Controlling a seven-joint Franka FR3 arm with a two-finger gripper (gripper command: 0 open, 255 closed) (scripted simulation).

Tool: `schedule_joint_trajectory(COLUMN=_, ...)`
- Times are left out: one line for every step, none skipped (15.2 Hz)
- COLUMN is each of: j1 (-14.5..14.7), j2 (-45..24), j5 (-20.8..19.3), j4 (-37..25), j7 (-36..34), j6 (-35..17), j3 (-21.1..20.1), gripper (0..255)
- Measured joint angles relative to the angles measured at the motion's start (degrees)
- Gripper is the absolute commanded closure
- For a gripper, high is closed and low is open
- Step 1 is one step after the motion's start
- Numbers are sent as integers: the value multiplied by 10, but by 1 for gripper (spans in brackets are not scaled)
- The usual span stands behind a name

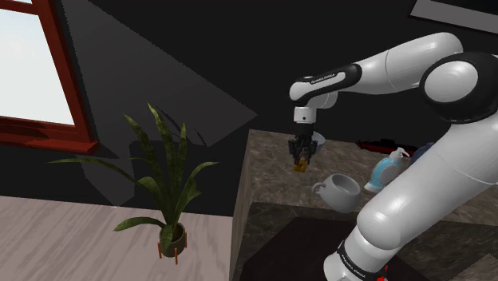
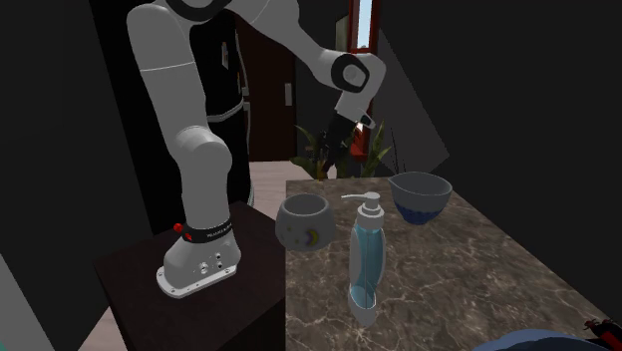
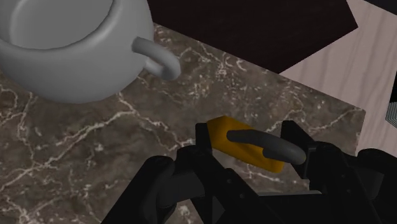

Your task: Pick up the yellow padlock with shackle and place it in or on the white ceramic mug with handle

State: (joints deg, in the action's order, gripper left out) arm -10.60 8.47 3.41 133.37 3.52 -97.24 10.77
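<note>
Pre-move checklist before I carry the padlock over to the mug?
1. Grip: gripper shut on yellow padlock: ok.
2. Padlock lifted clear of the marble counter: ok.
3. Mug upright, mouth unblocked: ok.
4. Gripper above mug mouth: not ok, it is off to the handle side.
5. Counter between gripper and mug free of things: ok.
6. Soap dispenser apart from mug, on its far side: ok.

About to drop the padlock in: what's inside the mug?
In the wrist view the mug shows a bare grey inner wall, nothing against it; its bottom is out of sight. The yellow padlock sits clasped in the gripper, outside the mug.
</note>
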Motion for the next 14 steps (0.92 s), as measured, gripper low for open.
schedule_joint_trajectory(j1=0, j2=6, j5=-1, j4=-4, j7=-2, j6=10, j3=0, gripper=255)
schedule_joint_trajectory(j1=0, j2=9, j5=-2, j4=-8, j7=-2, j6=16, j3=0, gripper=255)
schedule_joint_trajectory(j1=0, j2=13, j5=-2, j4=-12, j7=-4, j6=25, j3=-1, gripper=255)
schedule_joint_trajectory(j1=-1, j2=16, j5=-3, j4=-17, j7=-4, j6=33, j3=0, gripper=255)
schedule_joint_trajectory(j1=0, j2=20, j5=-3, j4=-21, j7=-6, j6=41, j3=-1, gripper=255)
schedule_joint_trajectory(j1=0, j2=22, j5=-3, j4=-28, j7=-7, j6=50, j3=-1, gripper=255)
schedule_joint_trajectory(j1=0, j2=24, j5=-3, j4=-33, j7=-7, j6=57, j3=-2, gripper=255)
schedule_joint_trajectory(j1=0, j2=29, j5=-4, j4=-37, j7=-8, j6=65, j3=-2, gripper=255)
schedule_joint_trajectory(j1=0, j2=31, j5=-3, j4=-41, j7=-10, j6=72, j3=-2, gripper=255)
schedule_joint_trajectory(j1=0, j2=31, j5=-4, j4=-48, j7=-10, j6=78, j3=-2, gripper=255)
schedule_joint_trajectory(j1=-1, j2=35, j5=-5, j4=-53, j7=-9, j6=87, j3=-1, gripper=255)
schedule_joint_trajectory(j1=0, j2=38, j5=-5, j4=-57, j7=-11, j6=94, j3=-2, gripper=255)
schedule_joint_trajectory(j1=0, j2=40, j5=-5, j4=-62, j7=-12, j6=101, j3=-2, gripper=255)
schedule_joint_trajectory(j1=-1, j2=43, j5=-6, j4=-70, j7=-12, j6=112, j3=-2, gripper=255)
